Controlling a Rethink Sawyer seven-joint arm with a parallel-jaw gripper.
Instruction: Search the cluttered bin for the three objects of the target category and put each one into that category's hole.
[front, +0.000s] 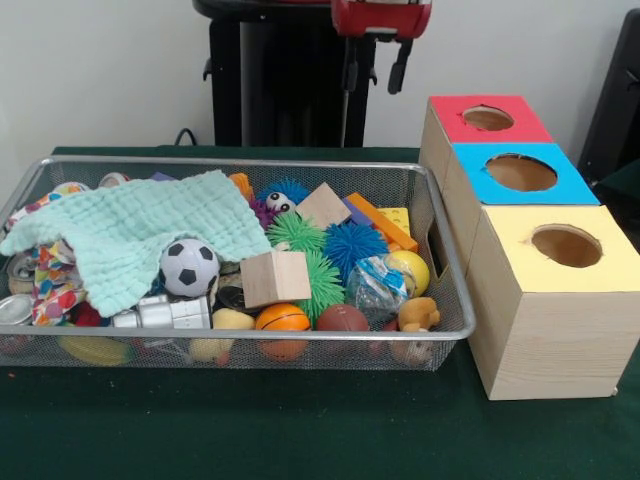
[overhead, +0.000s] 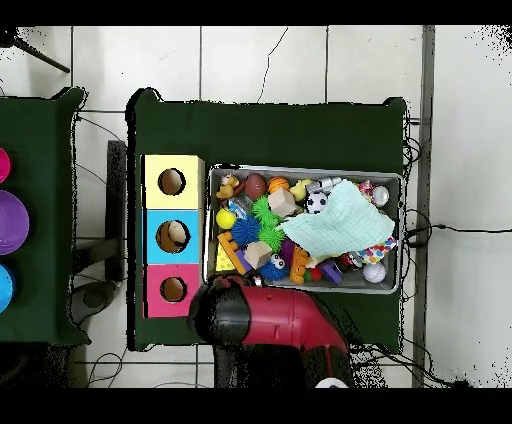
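Note:
The wire mesh bin (front: 250, 163) holds a heap of toys. A tan squishy toy (front: 418, 315) lies at its front right corner; in the overhead view it (overhead: 229, 186) is next to the boxes. A pale yellow bun-like toy (front: 232, 320) sits at the front, beside the basketball. A third one does not show clearly. The red-topped box's hole (front: 488, 118) is at the back right, and it also shows in the overhead view (overhead: 173, 290). My gripper (front: 372, 88) hangs open and empty high above the bin's far edge, left of the red-topped box.
A mint cloth (front: 130, 235) covers the bin's left part. A soccer ball (front: 189, 267), wooden cubes (front: 274, 277), spiky balls (front: 322, 280) and a smooth yellow ball (front: 410, 268) fill the rest. Blue-topped (front: 521, 172) and yellow-topped (front: 566, 245) boxes stand right of the bin.

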